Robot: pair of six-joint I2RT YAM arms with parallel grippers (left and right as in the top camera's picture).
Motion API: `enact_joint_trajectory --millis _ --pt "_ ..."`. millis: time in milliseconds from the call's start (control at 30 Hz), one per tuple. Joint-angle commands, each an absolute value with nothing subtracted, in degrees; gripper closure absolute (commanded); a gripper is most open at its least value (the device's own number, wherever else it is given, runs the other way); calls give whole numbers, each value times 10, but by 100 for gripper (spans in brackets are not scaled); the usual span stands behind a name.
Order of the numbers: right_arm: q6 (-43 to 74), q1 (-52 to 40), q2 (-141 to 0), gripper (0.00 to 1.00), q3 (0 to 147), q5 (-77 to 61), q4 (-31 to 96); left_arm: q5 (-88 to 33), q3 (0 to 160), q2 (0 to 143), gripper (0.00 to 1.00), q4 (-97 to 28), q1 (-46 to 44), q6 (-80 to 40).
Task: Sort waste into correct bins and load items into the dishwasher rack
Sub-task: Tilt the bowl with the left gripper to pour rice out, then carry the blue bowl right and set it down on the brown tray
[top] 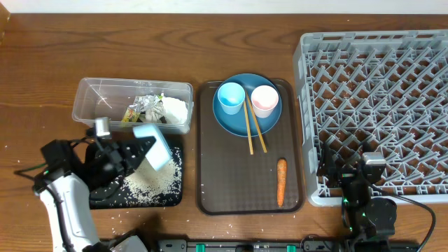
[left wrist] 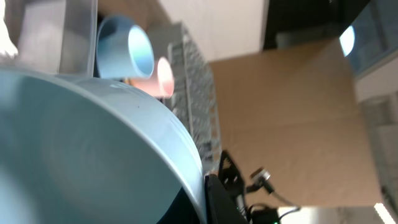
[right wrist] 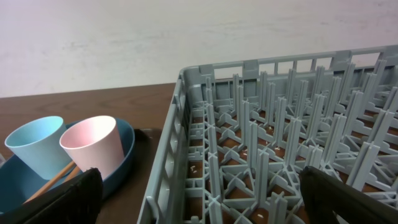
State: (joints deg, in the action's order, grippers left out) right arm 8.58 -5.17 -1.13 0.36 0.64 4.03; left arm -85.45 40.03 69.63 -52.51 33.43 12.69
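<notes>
Rice grains [top: 150, 183] lie scattered on the black tray [top: 112, 201], nearest the robot. Above them the left gripper [top: 138, 145] clamps the white-and-light-blue bowl [top: 155, 147], which is steeply tilted over the tray. Right gripper [right wrist: 199, 198]: fingers spread wide, nothing held, at the near wall of the dishwasher rack [top: 392, 84].

Carrot [top: 281, 180] sits on the near part of the brown serving tray [top: 224, 175]. Farther back on it, the dark-blue plate [top: 234, 122] carries a light-blue cup [top: 231, 97] and a pink cup [top: 265, 100], both upright. Chopsticks [top: 253, 127] run from plate onto tray.

Clear tub [top: 105, 91], behind the black tray, holds the tissue [top: 175, 108] and wrapper [top: 143, 108].
</notes>
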Motion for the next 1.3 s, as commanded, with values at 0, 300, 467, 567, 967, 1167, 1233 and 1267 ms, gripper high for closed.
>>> enact_joint_trajectory --millis 0,300,467,567,967,1167,1233,1267 --pt "92 -57 -12 1 3 6 43 -812 404 687 94 -519 290 143" --pt "92 -57 -12 1 3 6 43 -730 404 687 94 -445 169 57" --pt "92 -57 -12 1 3 6 43 -669 404 685 94 -380 89 -20" --pt "92 -57 -12 1 3 6 43 -632 404 682 94 -332 37 -72" --pt "92 -57 -12 1 3 6 43 -396 404 681 94 -236 -218 -184" --pt "92 -57 -12 1 3 6 43 -251 404 681 94 -236 -333 -184" --pt "92 -57 -12 1 3 6 43 -215 404 682 94 -232 -365 -184" --pt "92 -57 -12 1 3 6 43 -201 403 682 94 -230 -377 -184"
